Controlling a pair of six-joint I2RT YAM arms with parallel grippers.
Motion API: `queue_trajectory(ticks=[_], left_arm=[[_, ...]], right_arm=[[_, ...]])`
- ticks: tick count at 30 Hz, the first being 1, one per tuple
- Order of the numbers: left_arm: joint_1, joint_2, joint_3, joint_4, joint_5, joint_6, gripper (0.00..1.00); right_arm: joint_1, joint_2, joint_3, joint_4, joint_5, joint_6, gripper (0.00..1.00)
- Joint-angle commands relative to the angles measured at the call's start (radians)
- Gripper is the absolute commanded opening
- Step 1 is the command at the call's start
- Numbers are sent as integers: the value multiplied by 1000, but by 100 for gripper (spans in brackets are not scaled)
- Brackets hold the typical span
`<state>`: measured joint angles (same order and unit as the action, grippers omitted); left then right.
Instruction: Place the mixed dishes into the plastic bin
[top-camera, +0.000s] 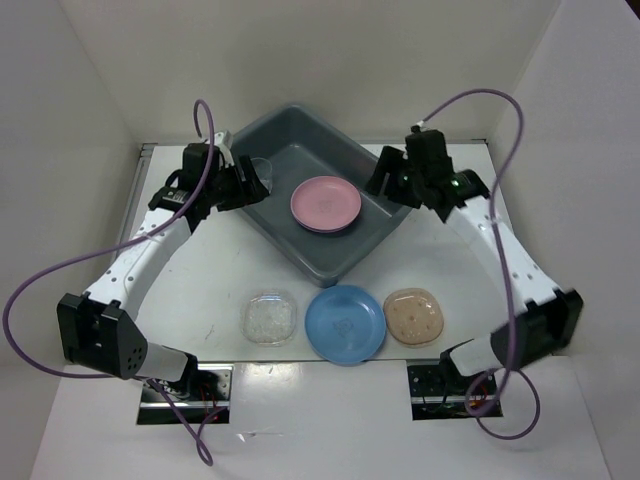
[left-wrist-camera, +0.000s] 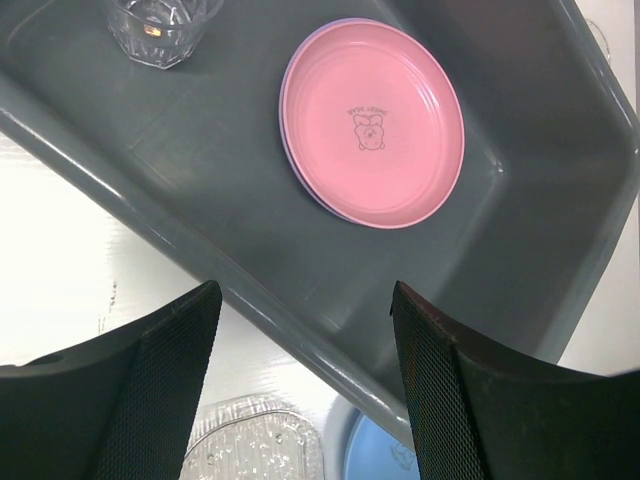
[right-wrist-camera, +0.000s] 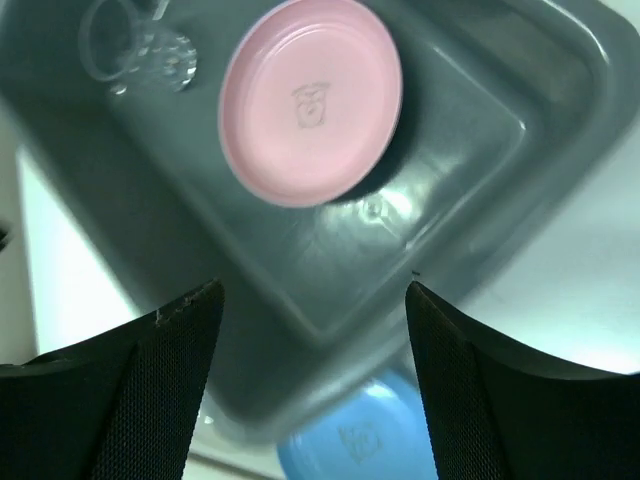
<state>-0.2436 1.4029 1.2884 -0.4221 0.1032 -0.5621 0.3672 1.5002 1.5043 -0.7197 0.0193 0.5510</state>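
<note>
The dark grey plastic bin (top-camera: 300, 155) sits turned at an angle on the white counter (top-camera: 200, 290), toward the middle of its far edge. Inside it a pink plate (top-camera: 326, 203) lies stacked on a lilac plate on the floor, and a small clear cup (left-wrist-camera: 160, 25) stands upright in the bin's left corner, apart from the plates. Three more dishes lie in a row along the counter's near edge: a clear dish (top-camera: 270, 317) on the left, a blue plate (top-camera: 345, 323) in the middle just beside it, and a tan rounded-square dish (top-camera: 413, 316) on the right. The left hand (top-camera: 245, 185) hovers at the bin's left rim, its fingers spread wide with nothing between them. The right hand (top-camera: 385, 180) hangs at the bin's right rim, also wide apart and empty.
</note>
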Motion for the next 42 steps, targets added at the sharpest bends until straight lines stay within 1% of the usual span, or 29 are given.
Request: queue_trajectory(ticks=[1, 2, 4, 6, 8, 13, 16, 21, 23, 24, 28, 34, 36, 37, 40, 42], left_arm=[[6, -15, -15, 49, 12, -25, 77], [6, -15, -15, 49, 12, -25, 77], [6, -15, -24, 49, 12, -25, 77], [6, -6, -24, 49, 12, -25, 77], [6, -5, -24, 49, 12, -25, 77], [6, -5, -35, 49, 21, -25, 77], [6, 4, -49, 59, 21, -25, 77], [6, 14, -60, 68, 30, -25, 77], [6, 15, -60, 57, 30, -25, 77], [6, 24, -60, 57, 30, -25, 77], [6, 34, -60, 48, 21, -16, 77], [6, 44, -69, 48, 21, -16, 77], [6, 44, -69, 48, 21, -7, 77], [6, 44, -69, 48, 21, -7, 77], [6, 44, -78, 48, 21, -7, 77], [6, 44, -87, 48, 21, 2, 77]], right_arm=[[32, -147, -116, -84, 10, -2, 78], [59, -170, -168, -101, 10, 13, 78], [88, -222, -219, -150, 36, 58, 76], [130, -248, -295, -173, 36, 134, 73], [156, -271, -366, -204, 36, 214, 73], [258, -261, -452, -273, 36, 334, 73], [292, -250, -499, -262, 27, 358, 72], [303, -216, -590, -166, 14, 391, 70], [303, -216, -624, -152, 14, 432, 64], [303, -216, -634, -141, 14, 446, 64], [328, -296, -682, -152, 4, 526, 63], [438, -357, -745, -170, -12, 673, 62], [467, -357, -773, -179, -31, 723, 61], [504, -357, -773, -179, -32, 740, 59], [580, -357, -782, -202, -41, 808, 59], [608, -357, -792, -213, -50, 833, 59]])
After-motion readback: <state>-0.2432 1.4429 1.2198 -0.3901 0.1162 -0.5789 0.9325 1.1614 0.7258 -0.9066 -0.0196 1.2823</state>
